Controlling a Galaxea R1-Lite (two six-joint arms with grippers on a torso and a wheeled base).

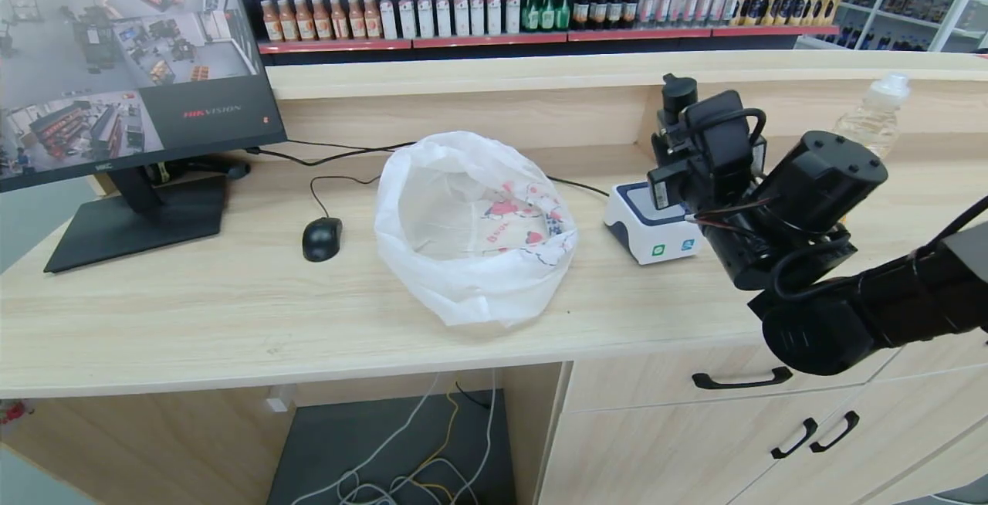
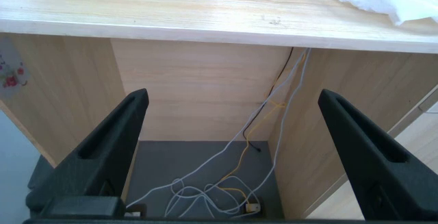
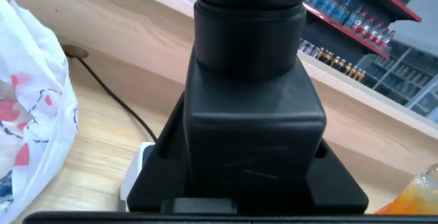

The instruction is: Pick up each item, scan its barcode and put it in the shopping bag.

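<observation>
My right gripper (image 1: 687,157) is shut on a black bottle (image 1: 679,103) with a round black cap, held upright just above and behind the white and blue scanner (image 1: 652,231). In the right wrist view the black bottle (image 3: 250,114) stands in the middle, with the scanner (image 3: 137,176) partly showing under it. The white plastic shopping bag (image 1: 471,227) stands open mid-counter, left of the scanner, with print on the bag itself. My left gripper (image 2: 233,155) is held open in front of the counter, nothing between its fingers (image 2: 109,148).
A black mouse (image 1: 321,238) lies left of the bag, and a monitor (image 1: 116,49) stands at the far left. A clear plastic bottle (image 1: 868,115) stands on the counter at the right. Loose cables (image 2: 226,183) hang in the recess under the counter.
</observation>
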